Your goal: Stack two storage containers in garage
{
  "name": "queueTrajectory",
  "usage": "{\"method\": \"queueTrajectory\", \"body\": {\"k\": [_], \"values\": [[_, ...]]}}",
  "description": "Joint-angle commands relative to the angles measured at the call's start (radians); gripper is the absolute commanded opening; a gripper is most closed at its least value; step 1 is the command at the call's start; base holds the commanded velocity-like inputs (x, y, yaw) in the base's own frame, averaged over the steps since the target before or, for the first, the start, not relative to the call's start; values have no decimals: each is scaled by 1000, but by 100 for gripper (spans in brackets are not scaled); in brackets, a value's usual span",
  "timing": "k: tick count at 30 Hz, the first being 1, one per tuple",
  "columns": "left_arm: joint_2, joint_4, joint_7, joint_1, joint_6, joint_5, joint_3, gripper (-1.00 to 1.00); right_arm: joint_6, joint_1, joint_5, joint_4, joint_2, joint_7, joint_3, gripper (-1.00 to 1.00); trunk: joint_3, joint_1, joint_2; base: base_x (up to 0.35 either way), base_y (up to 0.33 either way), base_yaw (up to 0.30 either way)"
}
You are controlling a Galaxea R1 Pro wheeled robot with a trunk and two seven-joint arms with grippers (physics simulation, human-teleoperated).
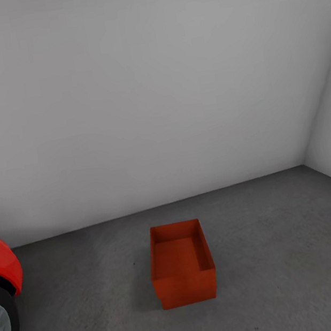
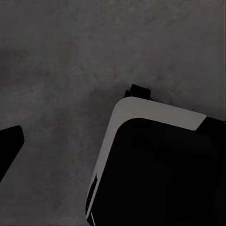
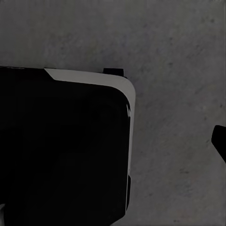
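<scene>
Right under both wrist cameras, a black robot base with a pale grey rounded corner is seen over the speckled concrete, and the same kind of corner is seen from the right wrist too. A dark fingertip of the left gripper is caught at the frame edge, and a sliver of the right gripper's finger as well, so whether either gripper is spread or pressed together can't be told.

From the head view, one orange-red storage container is seen sitting upright and open-topped on the garage floor, nothing visible inside it. Bare concrete is left all round it. The red car with its dark wheel is parked off to the left, well apart from the bin. Behind the container the plain white-grey wall is met by the floor, with a corner formed at the far right by a side wall.
</scene>
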Motion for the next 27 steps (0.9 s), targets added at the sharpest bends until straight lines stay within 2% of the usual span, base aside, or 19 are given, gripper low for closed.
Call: {"method": "queueTrajectory", "body": {"k": [1, 27], "values": [[0, 0, 2, 0, -1, 4, 0, 100, -6, -1, -1, 3, 0, 3, 4, 100, 1, 0, -1, 0, 0, 0], [0, 0, 2, 0, -1, 4, 0, 100, -5, -1, -1, 3, 3, -2, 5, 100, 43, 0, -1, 0, 0, 0]]}}
